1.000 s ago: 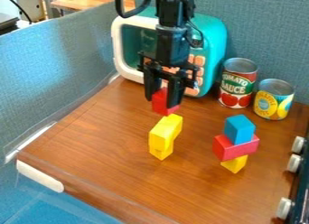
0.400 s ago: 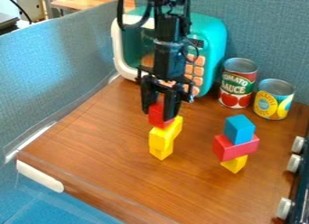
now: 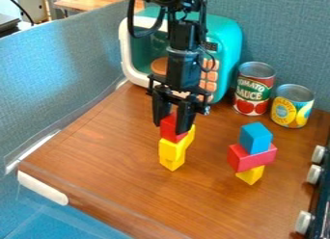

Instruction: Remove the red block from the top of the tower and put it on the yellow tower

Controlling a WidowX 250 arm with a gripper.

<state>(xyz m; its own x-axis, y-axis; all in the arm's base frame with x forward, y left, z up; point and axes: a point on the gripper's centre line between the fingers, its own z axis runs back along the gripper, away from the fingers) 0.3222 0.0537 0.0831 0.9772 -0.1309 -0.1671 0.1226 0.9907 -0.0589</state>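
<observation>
The gripper [image 3: 170, 127] hangs at the centre-left, in front of the toy microwave, its two fingers on either side of the red block [image 3: 172, 129] and shut on it. The block is upright, and its lower end meets the top of the yellow tower [image 3: 172, 150]; whether its full weight rests there I cannot tell. That tower has a long yellow block over a smaller yellow one. To the right is a second tower: a blue block [image 3: 256, 138] on a wider red block [image 3: 251, 158], with a small yellow block [image 3: 251, 175] beneath.
Behind the arm stands a teal toy microwave [image 3: 223, 55]. A tomato sauce can [image 3: 253, 88] and a yellow-labelled can [image 3: 292, 107] are at the back right. White knobs [image 3: 314, 174] line the right edge, and a white handle [image 3: 42, 187] is at the front left.
The gripper has come down with the red block in its hold. The block, above the yellow tower's back before, now meets its top. Both towers have stayed in place.
</observation>
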